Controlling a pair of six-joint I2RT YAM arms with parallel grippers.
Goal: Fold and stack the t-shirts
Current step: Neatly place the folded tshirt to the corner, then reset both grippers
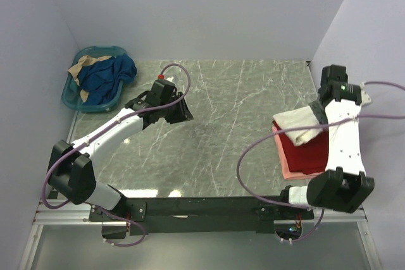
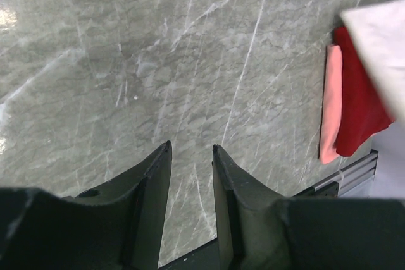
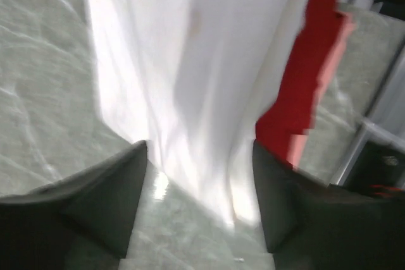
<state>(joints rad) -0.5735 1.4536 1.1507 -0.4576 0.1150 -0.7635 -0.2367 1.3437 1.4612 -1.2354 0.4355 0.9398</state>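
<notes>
The folded cream-white soft cloth t-shirt [image 1: 297, 126] is in the air at the right side of the grey marbled desk [image 1: 221, 112], above the folded red t-shirt [image 1: 310, 153] and the pink t-shirt [image 1: 283, 159], skewed and overhanging their far-left corner. The right tool [image 3: 199, 194] is released, fingers wide apart at its edge. It should lift straight up, dragging nothing, then square the stack. The left tool [image 2: 190, 156] hovers slightly parted and empty, well apart.

Only a thin edge of the pink t-shirt [image 2: 329, 105] shows under the red t-shirt [image 1: 307, 153], itself partly covered by the cream-white t-shirt [image 1: 300, 124], which runs off the left wrist view's right edge and is blurred and cropped at the top in the right wrist view.
</notes>
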